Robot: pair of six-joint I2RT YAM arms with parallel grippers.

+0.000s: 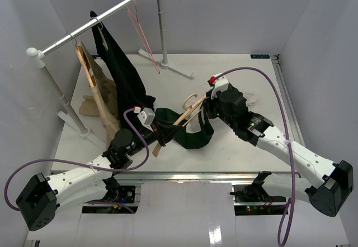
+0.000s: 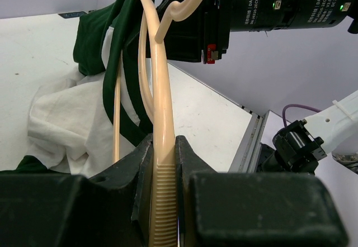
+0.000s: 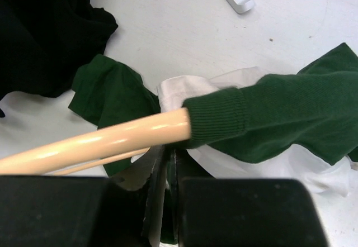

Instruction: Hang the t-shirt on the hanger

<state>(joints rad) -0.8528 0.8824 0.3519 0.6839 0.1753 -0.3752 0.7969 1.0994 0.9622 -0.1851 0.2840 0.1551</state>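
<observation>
The light wood-coloured hanger (image 1: 178, 123) is held slanted above the table's middle. My left gripper (image 1: 161, 135) is shut on its ribbed lower arm (image 2: 163, 202); the hanger (image 2: 158, 79) rises from the jaws to its hook. The dark green t-shirt (image 1: 194, 136) with its cream-white panel (image 2: 61, 124) hangs from the hanger. Its green collar (image 2: 120, 51) is looped round the upper arm. My right gripper (image 1: 206, 112) is at the hanger's far end. Its jaws (image 3: 168, 171) are pressed together on the t-shirt's cloth, just under the ribbed green edge (image 3: 263, 118) that is drawn over the hanger arm's tip (image 3: 106, 142).
A clothes rail (image 1: 95, 20) stands at the back left. On it hang a black garment (image 1: 120, 74), a tan garment (image 1: 103, 99) on another wooden hanger, and a pink wire hanger (image 1: 140, 26). The rail's white feet (image 1: 179, 71) lie on the table behind the shirt.
</observation>
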